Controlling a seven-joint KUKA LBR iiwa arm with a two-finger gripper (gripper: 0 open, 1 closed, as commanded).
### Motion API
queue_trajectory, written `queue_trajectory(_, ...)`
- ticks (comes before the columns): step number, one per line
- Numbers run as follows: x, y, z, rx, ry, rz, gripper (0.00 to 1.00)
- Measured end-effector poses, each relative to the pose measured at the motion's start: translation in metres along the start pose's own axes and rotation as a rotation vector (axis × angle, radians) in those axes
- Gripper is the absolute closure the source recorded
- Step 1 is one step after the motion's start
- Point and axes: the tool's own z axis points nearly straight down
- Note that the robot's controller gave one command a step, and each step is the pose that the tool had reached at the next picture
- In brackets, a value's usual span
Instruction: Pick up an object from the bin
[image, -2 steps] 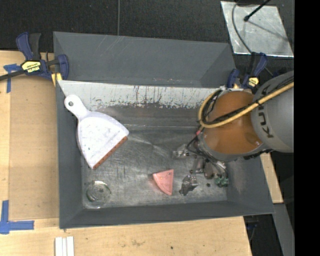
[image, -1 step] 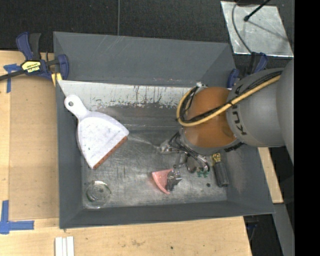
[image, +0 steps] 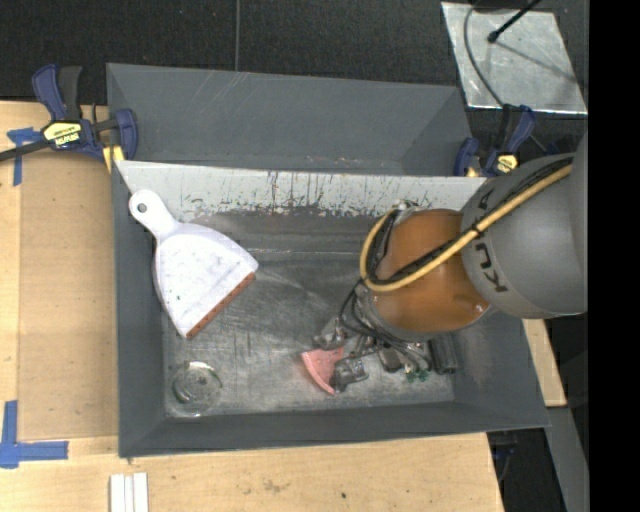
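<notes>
My gripper (image: 351, 372) is low in the bin's front right part, beneath the orange cover on the wrist. A small pink wedge-shaped piece (image: 319, 364) lies on the bin floor right against the gripper's left side; whether it is being gripped is hidden from me. Just right of the gripper lies a small dark thing with green bits (image: 432, 362), partly under the arm.
A white dustpan with a brown front edge (image: 197, 274) lies at the left, its handle pointing to the back left corner. A clear round lid or cup (image: 195, 384) sits in the front left corner. The arm covers the bin's right side.
</notes>
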Motion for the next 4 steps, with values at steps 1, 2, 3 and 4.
queue_trajectory(1,0.0,0.0,0.0,0.0,0.0,0.0,1.0)
queue_trajectory(2,-0.026,0.017,0.002,0.003,0.038,0.001,1.0)
queue_trajectory(3,0.007,0.007,-0.071,-0.007,0.029,-0.027,1.0)
queue_trajectory(4,0.007,0.007,-0.071,-0.007,0.029,-0.028,1.0)
